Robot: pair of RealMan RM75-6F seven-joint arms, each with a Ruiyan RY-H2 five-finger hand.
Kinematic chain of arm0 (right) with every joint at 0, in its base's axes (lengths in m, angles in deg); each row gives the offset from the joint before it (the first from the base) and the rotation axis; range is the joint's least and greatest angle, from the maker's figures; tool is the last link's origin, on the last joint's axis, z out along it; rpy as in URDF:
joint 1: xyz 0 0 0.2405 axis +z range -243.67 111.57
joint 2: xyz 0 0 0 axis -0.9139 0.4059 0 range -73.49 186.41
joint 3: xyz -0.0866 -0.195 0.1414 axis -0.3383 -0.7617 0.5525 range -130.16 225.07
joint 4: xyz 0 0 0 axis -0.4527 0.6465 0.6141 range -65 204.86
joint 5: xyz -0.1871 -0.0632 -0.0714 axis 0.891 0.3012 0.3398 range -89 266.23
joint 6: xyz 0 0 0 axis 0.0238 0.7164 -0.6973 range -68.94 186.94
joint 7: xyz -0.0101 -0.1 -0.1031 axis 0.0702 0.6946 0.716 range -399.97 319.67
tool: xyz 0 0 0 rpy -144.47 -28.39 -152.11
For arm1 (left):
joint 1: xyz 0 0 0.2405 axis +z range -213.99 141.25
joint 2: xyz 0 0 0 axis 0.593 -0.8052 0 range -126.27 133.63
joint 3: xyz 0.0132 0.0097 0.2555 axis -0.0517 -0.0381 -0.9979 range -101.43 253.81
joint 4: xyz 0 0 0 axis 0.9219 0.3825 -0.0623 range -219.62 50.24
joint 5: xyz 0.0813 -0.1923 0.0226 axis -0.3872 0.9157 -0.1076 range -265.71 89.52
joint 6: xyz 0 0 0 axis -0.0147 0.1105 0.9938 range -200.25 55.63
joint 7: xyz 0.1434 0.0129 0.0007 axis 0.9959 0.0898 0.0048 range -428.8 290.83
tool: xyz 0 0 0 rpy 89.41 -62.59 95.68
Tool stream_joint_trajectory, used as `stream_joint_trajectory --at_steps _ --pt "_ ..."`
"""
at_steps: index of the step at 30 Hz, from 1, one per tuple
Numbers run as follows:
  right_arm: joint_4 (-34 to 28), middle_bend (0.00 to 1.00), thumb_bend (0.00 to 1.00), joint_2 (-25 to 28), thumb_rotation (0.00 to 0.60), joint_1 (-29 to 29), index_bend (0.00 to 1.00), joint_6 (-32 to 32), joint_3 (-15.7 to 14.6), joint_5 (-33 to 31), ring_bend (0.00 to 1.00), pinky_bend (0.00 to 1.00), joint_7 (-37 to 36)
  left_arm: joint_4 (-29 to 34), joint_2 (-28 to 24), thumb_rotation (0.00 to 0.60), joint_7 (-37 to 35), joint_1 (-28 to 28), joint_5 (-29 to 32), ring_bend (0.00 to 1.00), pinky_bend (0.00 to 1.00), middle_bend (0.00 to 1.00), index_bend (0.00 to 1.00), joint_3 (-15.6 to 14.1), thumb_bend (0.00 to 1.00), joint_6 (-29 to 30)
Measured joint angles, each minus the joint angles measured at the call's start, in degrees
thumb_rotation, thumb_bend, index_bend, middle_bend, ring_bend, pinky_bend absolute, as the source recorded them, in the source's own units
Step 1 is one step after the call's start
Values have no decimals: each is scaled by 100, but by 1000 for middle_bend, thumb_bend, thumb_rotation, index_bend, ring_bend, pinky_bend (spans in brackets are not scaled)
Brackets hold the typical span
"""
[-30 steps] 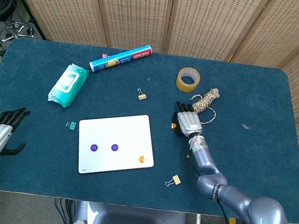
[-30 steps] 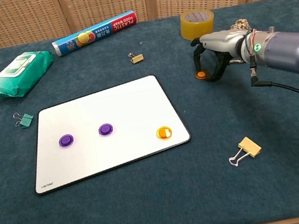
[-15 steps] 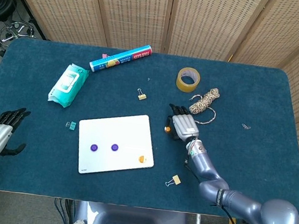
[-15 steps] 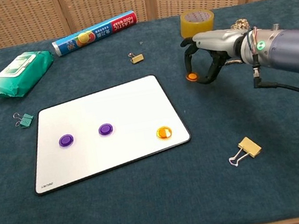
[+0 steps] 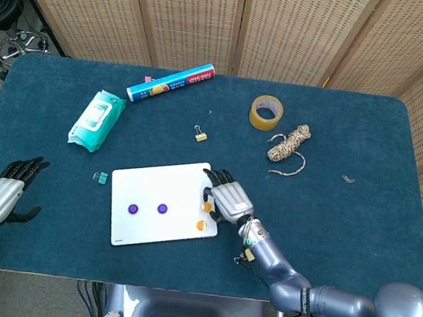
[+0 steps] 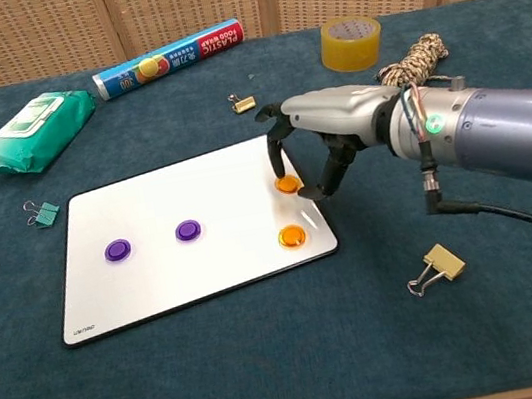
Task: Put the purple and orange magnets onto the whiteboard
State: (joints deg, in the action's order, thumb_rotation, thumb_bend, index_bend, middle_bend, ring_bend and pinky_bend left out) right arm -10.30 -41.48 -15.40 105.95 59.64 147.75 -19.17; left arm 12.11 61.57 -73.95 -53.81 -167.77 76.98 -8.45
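The right hand [image 6: 323, 145] has carried an orange magnet [image 6: 287, 184] from the right of the frame over to the whiteboard [image 6: 196, 271], fingers [image 6: 275, 147] still pinching it at the right edge (another orange one [image 6: 291, 235] and two purple already sit there). Carrying it further left looks next. The left hand [image 5: 1, 196] idles with fingers apart, lower left.

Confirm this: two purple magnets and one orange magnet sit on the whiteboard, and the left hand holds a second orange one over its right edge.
Wrong hand. The right hand holds the second orange magnet over the whiteboard; chest view shows it.
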Motion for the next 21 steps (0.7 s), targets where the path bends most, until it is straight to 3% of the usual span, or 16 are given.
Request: stream_joint_trajectory --at_steps 11,21 --pt "-256 0 389 -704 600 397 554 391 -10 -590 0 0 1177 1 -85 600 -208 14 -140 0 0 0 36 -28 308 62" --pt "-146 0 389 -1073 600 597 557 581 -74 -829 0 0 1670 7 -133 600 -318 35 -217 0 0 0 36 -42 308 127"
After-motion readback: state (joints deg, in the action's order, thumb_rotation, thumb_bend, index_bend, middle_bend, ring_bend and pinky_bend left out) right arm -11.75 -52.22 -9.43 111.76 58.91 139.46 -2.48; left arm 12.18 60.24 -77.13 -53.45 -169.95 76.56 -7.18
